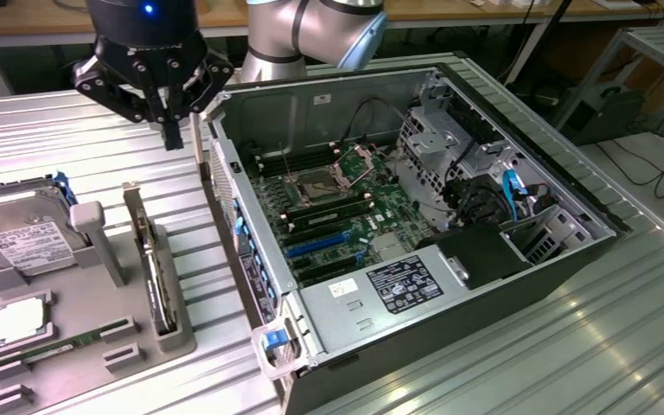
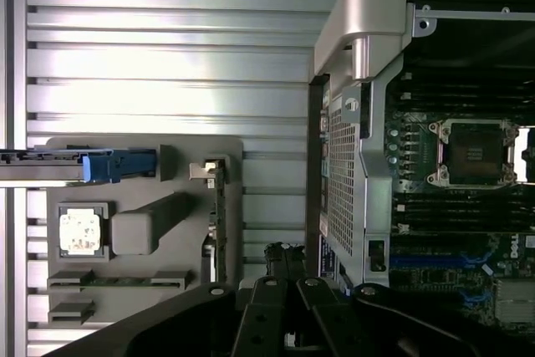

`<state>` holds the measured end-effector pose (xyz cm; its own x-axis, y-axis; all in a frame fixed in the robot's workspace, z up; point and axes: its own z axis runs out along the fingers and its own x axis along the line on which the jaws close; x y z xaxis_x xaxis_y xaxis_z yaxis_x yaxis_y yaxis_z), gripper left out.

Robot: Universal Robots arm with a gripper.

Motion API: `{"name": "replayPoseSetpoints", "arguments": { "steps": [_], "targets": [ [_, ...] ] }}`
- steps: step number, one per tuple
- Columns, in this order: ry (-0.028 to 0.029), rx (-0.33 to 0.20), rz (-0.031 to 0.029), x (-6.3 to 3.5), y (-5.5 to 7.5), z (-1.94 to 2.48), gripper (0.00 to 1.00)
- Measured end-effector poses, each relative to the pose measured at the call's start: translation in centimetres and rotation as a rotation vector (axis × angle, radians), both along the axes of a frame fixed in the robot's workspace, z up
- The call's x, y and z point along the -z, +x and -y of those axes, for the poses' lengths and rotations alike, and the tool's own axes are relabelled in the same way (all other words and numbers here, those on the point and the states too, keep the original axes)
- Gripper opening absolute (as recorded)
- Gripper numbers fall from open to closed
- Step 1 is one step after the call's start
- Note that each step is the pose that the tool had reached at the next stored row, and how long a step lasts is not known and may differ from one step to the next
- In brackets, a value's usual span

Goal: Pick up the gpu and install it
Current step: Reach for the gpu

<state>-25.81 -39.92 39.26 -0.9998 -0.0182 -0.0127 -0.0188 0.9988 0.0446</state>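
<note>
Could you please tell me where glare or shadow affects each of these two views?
Exterior view: light glares off the ribbed metal table on that view's right, and the computer case is shadowed around its black duct. Wrist view: a bright band washes out the table, the shut gripper is a dark silhouette, and the motherboard is dim.

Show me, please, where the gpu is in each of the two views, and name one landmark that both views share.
Exterior view: the gpu stands on edge in the grey holder, to the exterior view's left of the computer case.
Wrist view: the gpu is seen edge-on in the grey holder, between the grey block and the computer case.
Shared landmark: the CPU socket.
</note>
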Motion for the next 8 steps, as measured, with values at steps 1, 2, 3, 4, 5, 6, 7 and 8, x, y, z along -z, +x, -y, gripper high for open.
{"name": "replayPoseSetpoints", "arguments": {
  "steps": [1,2,3,4,5,6,7,8],
  "targets": [
    [0.0000,0.000,-0.0005,0.00,-0.04,0.00,0.11],
    [0.0000,0.000,-0.0009,0.00,-0.07,0.00,0.11],
    [0.0000,0.000,-0.0013,0.00,-0.11,0.00,0.11],
    [0.0000,0.000,-0.0017,0.00,-0.14,0.00,0.11],
    [0.0000,0.000,-0.0022,0.00,-0.18,0.00,0.11],
    [0.0000,0.000,-0.0027,0.00,-0.21,0.00,0.11],
    [0.0001,0.000,-0.0031,0.00,-0.25,0.00,0.11],
    [0.0000,0.000,-0.0036,0.00,-0.29,0.00,0.11]
  ]
}}
